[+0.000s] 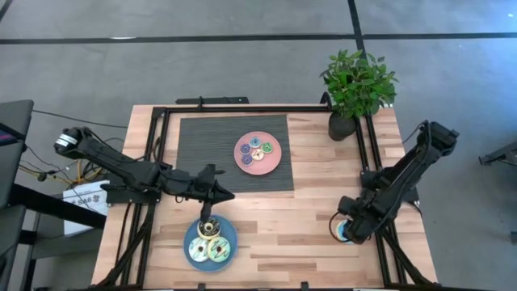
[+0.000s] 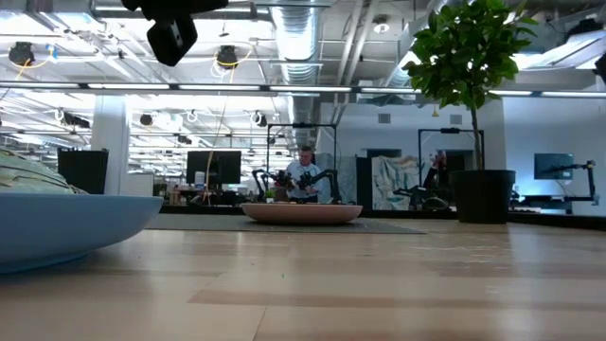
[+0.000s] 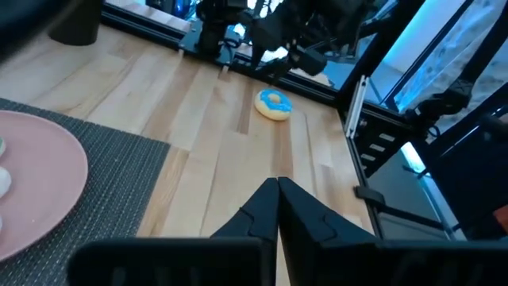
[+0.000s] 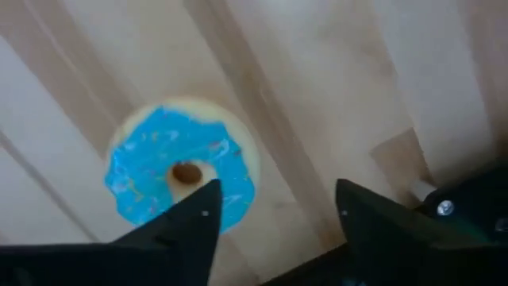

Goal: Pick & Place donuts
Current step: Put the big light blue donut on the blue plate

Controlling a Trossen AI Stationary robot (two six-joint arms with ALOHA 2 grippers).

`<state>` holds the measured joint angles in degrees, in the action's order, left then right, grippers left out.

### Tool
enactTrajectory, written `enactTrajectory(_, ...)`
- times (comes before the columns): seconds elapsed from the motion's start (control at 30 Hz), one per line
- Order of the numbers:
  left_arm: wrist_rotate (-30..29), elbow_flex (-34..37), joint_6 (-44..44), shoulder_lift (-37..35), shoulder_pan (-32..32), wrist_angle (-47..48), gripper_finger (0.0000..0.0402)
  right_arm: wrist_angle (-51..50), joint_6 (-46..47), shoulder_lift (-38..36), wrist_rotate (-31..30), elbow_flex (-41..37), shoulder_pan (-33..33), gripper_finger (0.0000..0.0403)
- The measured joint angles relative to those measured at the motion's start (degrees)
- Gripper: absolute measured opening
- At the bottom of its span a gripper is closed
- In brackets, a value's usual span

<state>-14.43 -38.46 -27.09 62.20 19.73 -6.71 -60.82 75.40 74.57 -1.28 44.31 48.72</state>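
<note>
Right now the right gripper (image 4: 274, 210) hangs low over a blue-iced donut (image 4: 182, 170) on bare wood, well apart from the pink plate (image 1: 258, 153) and out toward the table's right-hand rail — its fingers stand apart with nothing between them, one tip over the ring's edge. That donut looks light, small and slightly squashy, so I'd pinch it across the ring, one finger at the hole, one outside. More donuts (image 1: 255, 151) lie on the pink plate, others on the blue plate (image 1: 211, 243) nearer the front edge. The left gripper (image 1: 209, 216) — fingers pressed together, holding nothing — hovers beside the blue plate.
</note>
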Motion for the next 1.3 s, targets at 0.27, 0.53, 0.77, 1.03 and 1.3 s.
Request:
enactTrajectory(0.27,-2.79,0.00,-3.11,0.02,0.19,-0.12,0.0000,7.16,-11.23,5.68,5.65,0.00,0.04,0.0292)
enactTrajectory(0.53,-3.68,0.00,-5.90,0.04,0.21,-0.12,0.0000,7.77,-14.50,11.29,2.63,-0.96,0.04,0.0280)
enactTrajectory(0.77,-4.24,0.00,-6.16,0.04,0.39,-0.12,0.0000,9.78,-14.49,11.98,1.16,-0.96,0.04,0.0240)
enactTrajectory(1.03,-3.69,0.00,-4.83,0.06,0.41,0.09,0.0000,12.12,-12.64,11.83,1.25,-0.96,0.04,0.0137)
enactTrajectory(1.3,1.08,0.00,-4.50,0.06,0.41,1.46,0.0000,11.68,-3.97,5.95,-4.13,-0.41,-0.65,0.0091)
